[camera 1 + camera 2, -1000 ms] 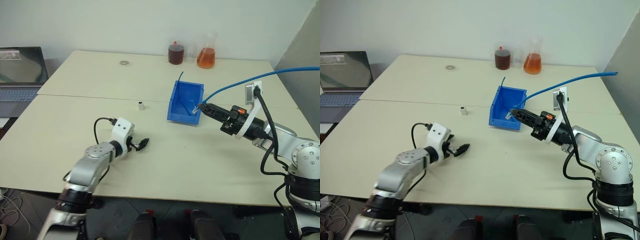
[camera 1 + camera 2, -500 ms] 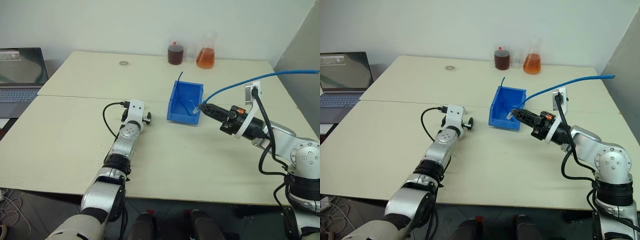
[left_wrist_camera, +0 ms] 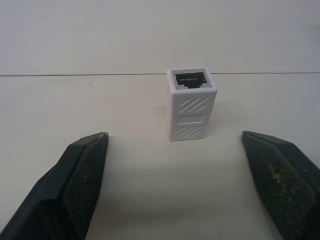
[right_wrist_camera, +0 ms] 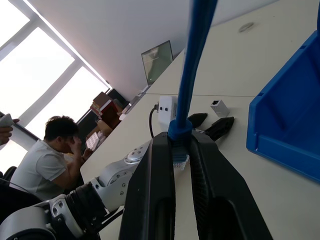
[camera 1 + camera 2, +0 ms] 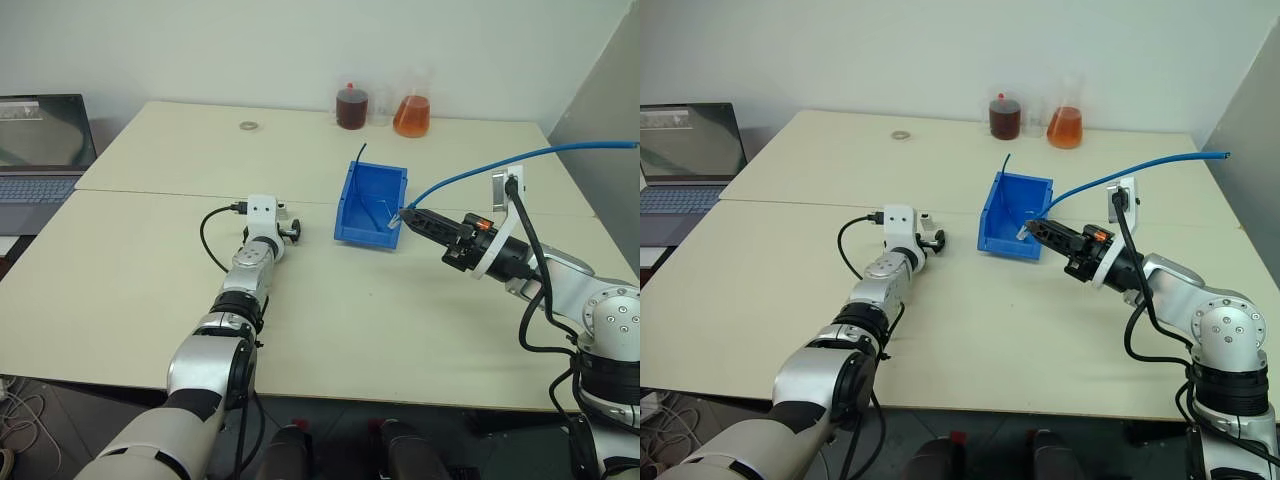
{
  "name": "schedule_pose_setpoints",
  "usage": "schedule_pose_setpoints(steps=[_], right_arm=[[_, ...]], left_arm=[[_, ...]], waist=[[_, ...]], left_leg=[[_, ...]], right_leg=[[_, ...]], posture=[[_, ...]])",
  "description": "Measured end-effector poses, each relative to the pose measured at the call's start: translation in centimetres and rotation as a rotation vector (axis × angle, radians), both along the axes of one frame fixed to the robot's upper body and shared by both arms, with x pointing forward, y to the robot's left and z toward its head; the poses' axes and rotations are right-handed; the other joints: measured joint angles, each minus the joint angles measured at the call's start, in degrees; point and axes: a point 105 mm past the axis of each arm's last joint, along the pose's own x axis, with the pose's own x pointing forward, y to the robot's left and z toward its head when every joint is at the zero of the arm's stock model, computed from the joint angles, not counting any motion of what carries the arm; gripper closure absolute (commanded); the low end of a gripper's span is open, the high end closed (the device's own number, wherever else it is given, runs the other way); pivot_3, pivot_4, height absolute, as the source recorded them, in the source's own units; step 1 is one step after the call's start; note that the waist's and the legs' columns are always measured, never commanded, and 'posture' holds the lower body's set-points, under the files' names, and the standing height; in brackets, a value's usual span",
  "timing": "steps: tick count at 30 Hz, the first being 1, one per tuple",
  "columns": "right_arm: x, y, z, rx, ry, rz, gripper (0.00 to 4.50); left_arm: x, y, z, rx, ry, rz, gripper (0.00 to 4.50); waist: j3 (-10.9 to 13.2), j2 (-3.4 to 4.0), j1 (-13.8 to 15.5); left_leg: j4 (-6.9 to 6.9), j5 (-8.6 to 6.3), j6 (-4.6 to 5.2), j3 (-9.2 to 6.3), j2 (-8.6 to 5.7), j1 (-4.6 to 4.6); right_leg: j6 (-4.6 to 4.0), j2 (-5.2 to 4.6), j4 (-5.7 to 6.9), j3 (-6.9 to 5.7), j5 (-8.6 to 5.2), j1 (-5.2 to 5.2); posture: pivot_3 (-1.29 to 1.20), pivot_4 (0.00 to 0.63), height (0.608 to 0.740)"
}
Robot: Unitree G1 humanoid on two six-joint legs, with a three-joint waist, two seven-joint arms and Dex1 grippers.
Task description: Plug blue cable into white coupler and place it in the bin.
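Left wrist view: white coupler (image 3: 192,104) standing upright on the pale surface (image 3: 150,40), dark socket opening facing the camera, framed between the two black fingers (image 3: 82,172) of the left gripper (image 5: 287,231), spread wide and not touching it, evidently lined up for a pinch across the coupler's left and right sides. No brand, label or readable writing on the coupler, only moulded diagonal ribs. Right wrist view: right gripper (image 4: 181,160) clamped narrow on the blue cable (image 4: 192,65) just behind its clear plug, the cable rising straight out of the closed fingers, probably so the plug sticks out ahead and can be steered into the socket. From the head views, right gripper (image 5: 404,213) held above the surface at the near right corner of the bin (image 5: 352,200), the cable arcing away up and to the right off the table edge. Bin sitting mid-surface, well apart from the coupler, a thin dark wire sticking up from it; otherwise looks empty. Two flasks (image 5: 412,103) of dark and orange liquid at the far edge, a small metal ring (image 5: 247,126) nearby, a laptop (image 5: 40,135) at far left; screen text too small to read. Plugging not yet done; coupler to be grasped first.
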Motion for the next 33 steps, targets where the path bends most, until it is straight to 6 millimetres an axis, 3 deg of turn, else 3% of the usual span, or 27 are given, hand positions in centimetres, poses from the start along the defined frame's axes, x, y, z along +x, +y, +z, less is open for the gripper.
schedule_pose_setpoints(steps=[6, 24, 33], right_arm=[[0.0, 0.0, 0.0, 0.002, -0.002, -0.004, 4.32], [0.1, -0.3, -0.9, -0.003, 0.022, -0.024, 4.32], [0.2, -0.3, -0.9, -0.008, 0.021, -0.030, 4.32]], left_arm=[[0.0, -0.4, 0.1, -0.012, -0.004, -0.034, 0.04], [0.7, 0.2, 1.6, 0.031, -0.035, -0.013, 3.62], [0.7, 0.9, 1.6, 0.041, -0.038, 0.016, 3.72]], waist=[[0.00, 0.00, 0.10], [0.00, 0.00, 0.00], [0.00, 0.00, 0.01]], left_leg=[[0.00, 0.00, 0.00, -0.01, 0.00, 0.00], [-0.02, 0.00, 0.00, -0.02, 0.01, -0.03], [-0.02, 0.00, 0.00, -0.02, 0.01, -0.03]], right_leg=[[0.00, 0.00, 0.00, 0.00, 0.00, 0.00], [-0.01, 0.00, 0.01, -0.03, 0.00, -0.03], [-0.01, 0.00, 0.01, -0.03, 0.01, -0.03]], posture=[[0.00, 0.150, 0.740], [0.00, 0.150, 0.740], [0.00, 0.150, 0.740]])
